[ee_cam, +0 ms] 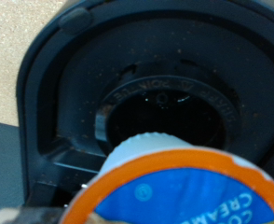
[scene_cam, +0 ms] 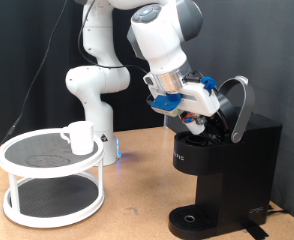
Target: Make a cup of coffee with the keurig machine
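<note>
Exterior view: the white Panda arm (scene_cam: 162, 45) reaches down from twelve o'clock to the open top of the keurig machine (scene_cam: 227, 165), which stands on the wooden surface (scene_cam: 137, 215) at about four o'clock in the frame. The machine's domed lid (scene_cam: 242, 105) is raised and tilts back toward two o'clock. The claw (scene_cam: 194, 118) sits just inside the opening under the lid; blue parts of the wrist assembly show just above it. How far the claw is spread cannot be told from either view.

The cup (scene_cam: 79, 137) stands upright on the upper tier of the white round tray table (scene_cam: 52, 180) at eight o'clock, well apart from the machine. The round drip tray (scene_cam: 195, 218) at the machine's base carries nothing.

Wrist view: the black circular pod chamber (ee_cam: 165, 117) fills the centre, ringed by the machine's dark housing. A pod (ee_cam: 188, 191) with a white wall, an orange rim and a blue top bearing white lettering lies at six o'clock, close to the camera and overlapping the chamber's lower edge. The fingers are not visible in this view, but the claw holds the pod.
</note>
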